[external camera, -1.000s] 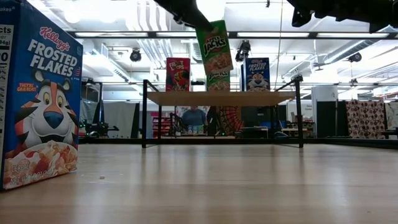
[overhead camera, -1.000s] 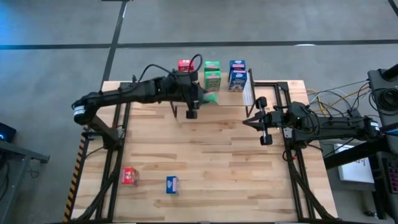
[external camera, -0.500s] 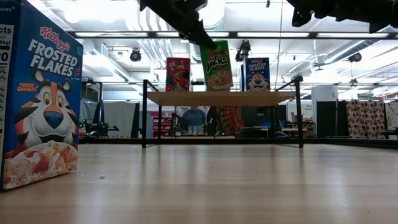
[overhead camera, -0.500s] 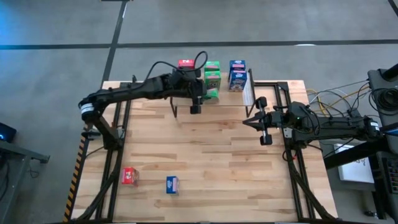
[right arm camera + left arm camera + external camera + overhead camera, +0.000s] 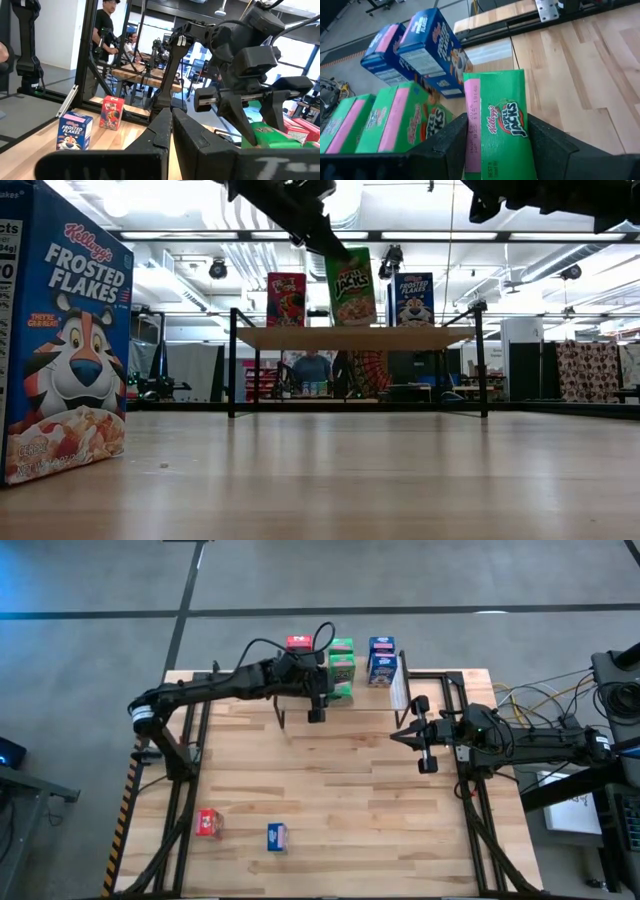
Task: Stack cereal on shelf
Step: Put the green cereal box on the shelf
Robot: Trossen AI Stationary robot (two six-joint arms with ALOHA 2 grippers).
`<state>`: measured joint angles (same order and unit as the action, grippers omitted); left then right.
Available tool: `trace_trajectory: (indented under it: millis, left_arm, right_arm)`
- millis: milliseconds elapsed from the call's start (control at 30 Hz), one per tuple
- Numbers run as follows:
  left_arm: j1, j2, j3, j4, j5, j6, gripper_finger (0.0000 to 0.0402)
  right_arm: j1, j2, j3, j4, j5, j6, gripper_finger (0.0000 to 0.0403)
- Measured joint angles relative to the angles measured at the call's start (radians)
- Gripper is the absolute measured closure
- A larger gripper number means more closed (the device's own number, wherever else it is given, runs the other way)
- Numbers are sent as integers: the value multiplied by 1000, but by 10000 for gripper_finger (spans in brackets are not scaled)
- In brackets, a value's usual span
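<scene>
Your left gripper (image 5: 495, 150) fingers clamp a small green cardboard cereal box (image 5: 499, 127) over the wooden shelf (image 5: 355, 337) | your right gripper (image 5: 419, 736) fingers shut, empty, above the surface (image 5: 350, 800)

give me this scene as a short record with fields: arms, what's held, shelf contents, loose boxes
left gripper: over the shelf, shut on green Apple Jacks box
right gripper: shut, empty, waiting at the table's right side
shelf: plank top on black legs, at the far edge of the table
boxes on shelf: red box, other green boxes, blue boxes
loose boxes on table: red Froot Loops box, blue Frosted Flakes box, both near the front edge
</scene>
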<state>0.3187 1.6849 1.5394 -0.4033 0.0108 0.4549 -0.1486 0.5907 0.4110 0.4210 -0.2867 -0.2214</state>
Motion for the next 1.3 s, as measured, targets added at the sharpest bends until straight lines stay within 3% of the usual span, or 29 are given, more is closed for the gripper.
trace_trajectory:
  millis: [333,933,1300]
  left_arm:
    - [3,22,-1,3,-1,5,234]
    - [20,18,19,11,-5,-2,163]
    - [7,3,161,-234,-4,-3,162]
  right_arm:
    - [0,0,0,0,0,0,394]
    - [0,0,0,0,0,-6,394]
    - [0,0,0,-2,0,-6,394]
